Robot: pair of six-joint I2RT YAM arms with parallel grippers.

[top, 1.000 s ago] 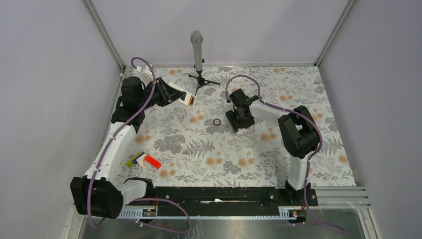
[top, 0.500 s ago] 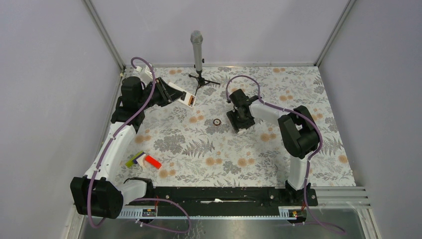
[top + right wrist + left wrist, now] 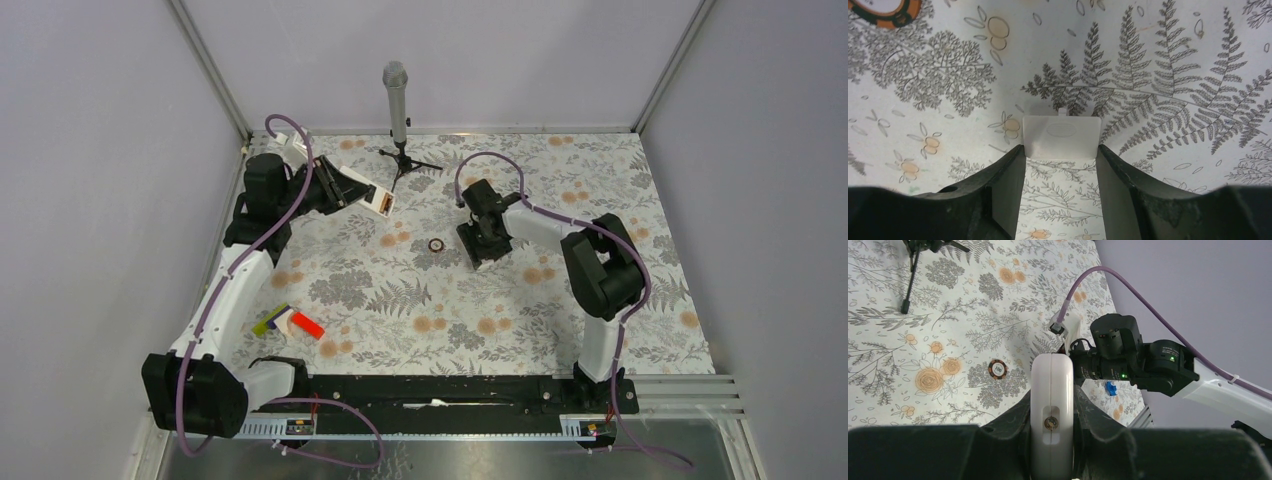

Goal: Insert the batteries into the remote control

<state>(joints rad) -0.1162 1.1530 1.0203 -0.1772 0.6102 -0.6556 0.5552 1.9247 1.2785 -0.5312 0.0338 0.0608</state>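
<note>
My left gripper (image 3: 358,192) is shut on the remote control (image 3: 379,204), held off the table at the back left. The left wrist view shows the remote (image 3: 1051,410) edge-on as a white slab clamped between both fingers. A copper-orange strip shows in its upturned face from above; I cannot make out separate batteries. My right gripper (image 3: 483,255) is low over the table centre. Its fingertips (image 3: 1015,155) press against both side edges of a small white battery cover (image 3: 1060,136) lying flat on the cloth.
A dark poker chip (image 3: 437,245) lies left of the right gripper. A microphone on a tripod (image 3: 397,110) stands at the back centre. A red-and-white block with a yellow-green piece (image 3: 290,322) lies near the front left. The floral cloth (image 3: 600,180) covers the table.
The right gripper's jaws have narrowed around the white cover and the arm has shifted slightly right. The left arm and the remote have not moved.
</note>
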